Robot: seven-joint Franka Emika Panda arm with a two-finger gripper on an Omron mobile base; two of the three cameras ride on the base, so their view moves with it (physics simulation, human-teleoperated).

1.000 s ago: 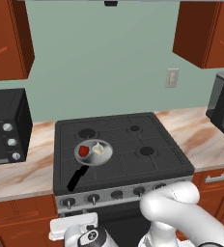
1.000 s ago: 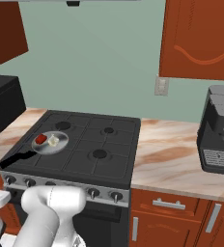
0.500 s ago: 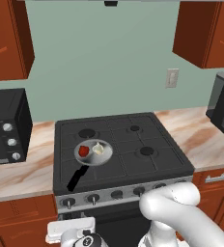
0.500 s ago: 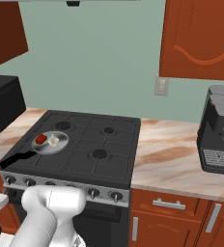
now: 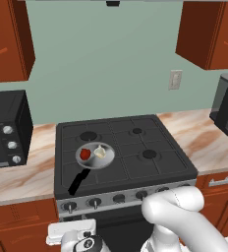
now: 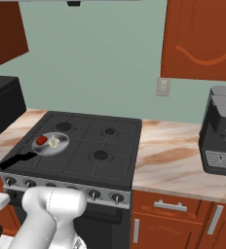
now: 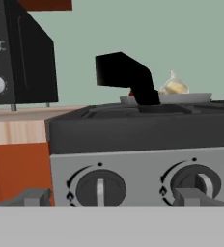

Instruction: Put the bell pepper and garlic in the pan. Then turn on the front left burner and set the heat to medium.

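The silver pan [image 5: 106, 160] sits on the stove's front left burner, its black handle [image 5: 78, 181] pointing toward the front edge. In the pan lie the red bell pepper [image 5: 85, 154] and the cream garlic [image 5: 100, 152]; the right base view shows the pan [image 6: 61, 146], pepper [image 6: 41, 140] and garlic [image 6: 53, 142] as well. My gripper [image 7: 113, 198] is open, low in front of the stove's control panel, with nothing held. The leftmost knob [image 7: 99, 189] stands between its fingertips [image 7: 35, 197], and a second knob [image 7: 197, 185] is by the right one. Above, the handle [image 7: 128, 77] and garlic [image 7: 173, 87] show.
A black toaster oven [image 5: 5, 129] stands on the counter left of the stove [image 5: 150, 167]. A dark coffee machine [image 6: 222, 131] stands on the marble counter [image 6: 168, 160] to the right. Several knobs [image 5: 118, 198] line the stove front. Wood cabinets hang above.
My hand has shifted slightly left and down in front of the stove. The pan, pepper and garlic have not moved.
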